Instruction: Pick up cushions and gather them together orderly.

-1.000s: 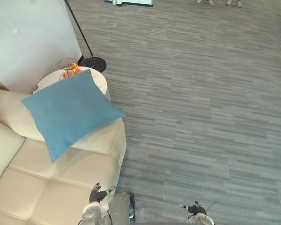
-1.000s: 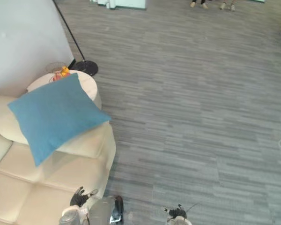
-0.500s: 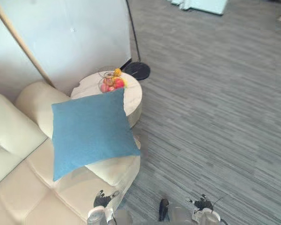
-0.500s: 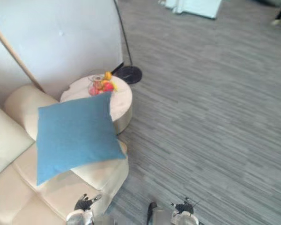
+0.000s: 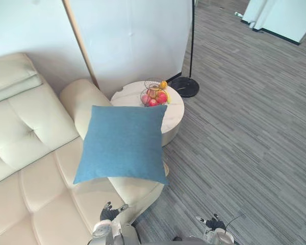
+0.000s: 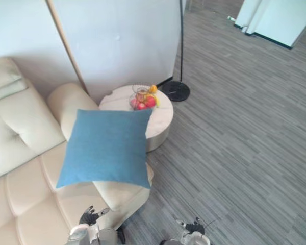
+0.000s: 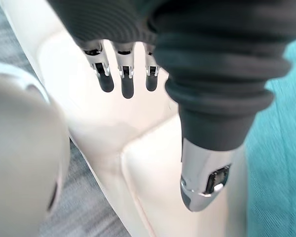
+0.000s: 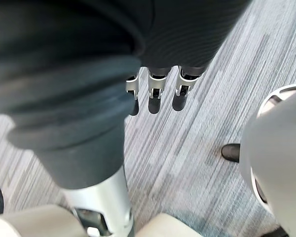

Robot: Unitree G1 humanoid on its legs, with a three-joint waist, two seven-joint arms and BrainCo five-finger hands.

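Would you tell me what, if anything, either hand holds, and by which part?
Nothing is held: left hand and right hand hang open; the blue cushion rests untouched on the sofa.

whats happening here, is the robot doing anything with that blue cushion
Nothing is being handled yet. The robot stands at the end of a cream sofa, where one blue cushion lies propped on the armrest, next to a round side table carrying a fruit basket. Its left hand hangs low beside the sofa's end and its right hand over the grey floor, both open and empty.
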